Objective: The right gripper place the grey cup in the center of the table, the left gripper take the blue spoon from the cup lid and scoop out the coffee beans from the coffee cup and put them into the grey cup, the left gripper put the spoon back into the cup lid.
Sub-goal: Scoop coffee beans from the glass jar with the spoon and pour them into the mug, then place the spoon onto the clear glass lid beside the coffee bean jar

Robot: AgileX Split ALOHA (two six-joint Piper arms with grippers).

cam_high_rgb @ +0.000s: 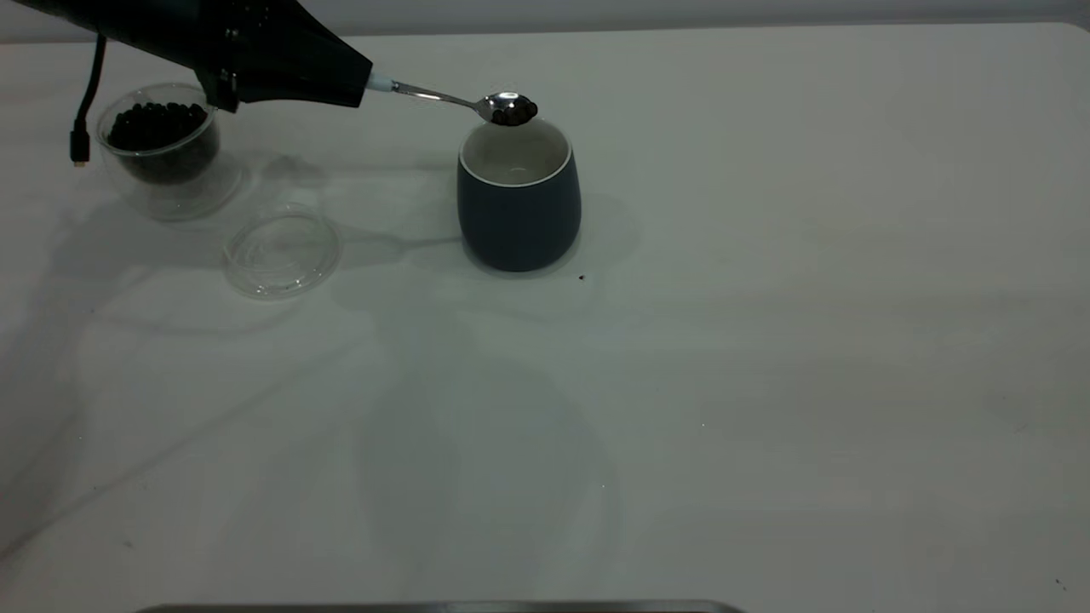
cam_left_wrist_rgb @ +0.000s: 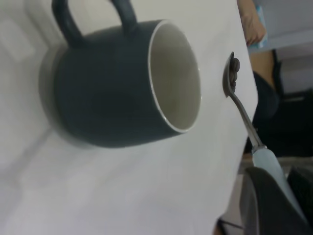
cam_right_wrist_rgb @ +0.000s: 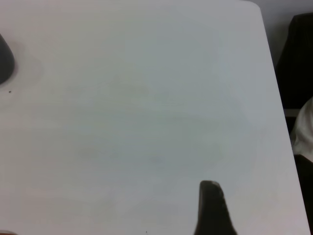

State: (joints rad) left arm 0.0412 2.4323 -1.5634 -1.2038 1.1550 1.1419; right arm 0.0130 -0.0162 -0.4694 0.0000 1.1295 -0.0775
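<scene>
Holding the blue spoon [cam_high_rgb: 460,100] pinched by its handle in my left gripper [cam_high_rgb: 345,81], I have a load of coffee beans [cam_high_rgb: 515,112] poised just above the grey cup [cam_high_rgb: 519,200], which stands mid-table and looks empty inside; tipping them in remains. The coffee cup [cam_high_rgb: 162,145] is full of beans and the cup lid [cam_high_rgb: 281,251] lies bare, awaiting the spoon; of my right gripper [cam_right_wrist_rgb: 212,208] only one dark tip shows, but it is part open.

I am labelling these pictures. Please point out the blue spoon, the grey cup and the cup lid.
blue spoon [cam_high_rgb: 508,107]: exterior view, its bowl holding beans.
grey cup [cam_high_rgb: 518,217]: exterior view, its dark outer wall.
cup lid [cam_high_rgb: 282,250]: exterior view, its clear middle.
</scene>
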